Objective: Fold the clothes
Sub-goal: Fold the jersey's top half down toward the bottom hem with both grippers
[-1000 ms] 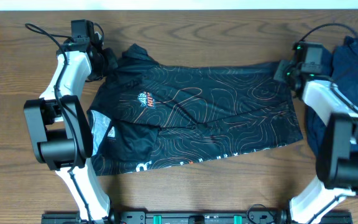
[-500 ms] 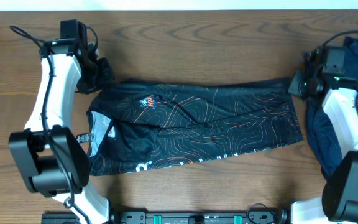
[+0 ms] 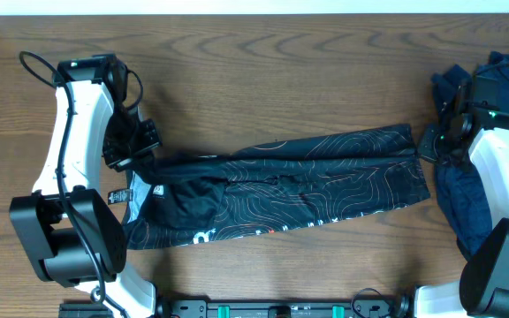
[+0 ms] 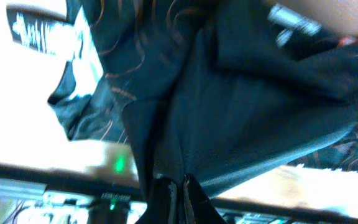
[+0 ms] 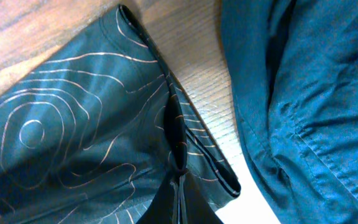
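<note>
- Your left gripper (image 3: 136, 147) sits at the left of the overhead frame. Its jaws are clenched on a bunch of dark cloth at the jersey's upper left corner (the left wrist view shows the fabric pinched right at the fingertips (image 4: 178, 198)).
- The black jersey (image 3: 281, 181) lies across the middle of the wooden table (image 3: 281, 62) as a long band. Its far edge is lifted and drawn over toward the lower edge of the frame, and its near hem, with the white lettering, lies flat.
- Your right gripper (image 3: 431, 141) is at the band's upper right corner, jaws clamped on the doubled edge of the jersey (image 5: 92, 124), as the right wrist view shows.
- The navy garments (image 3: 506, 84) are heaped at the right edge, just beside that gripper and not in the fold.
- I judge you are midway through the lengthwise fold. Next, carry both corners evenly toward the near hem, keep the span taut, lay edge on edge, then let go.
</note>
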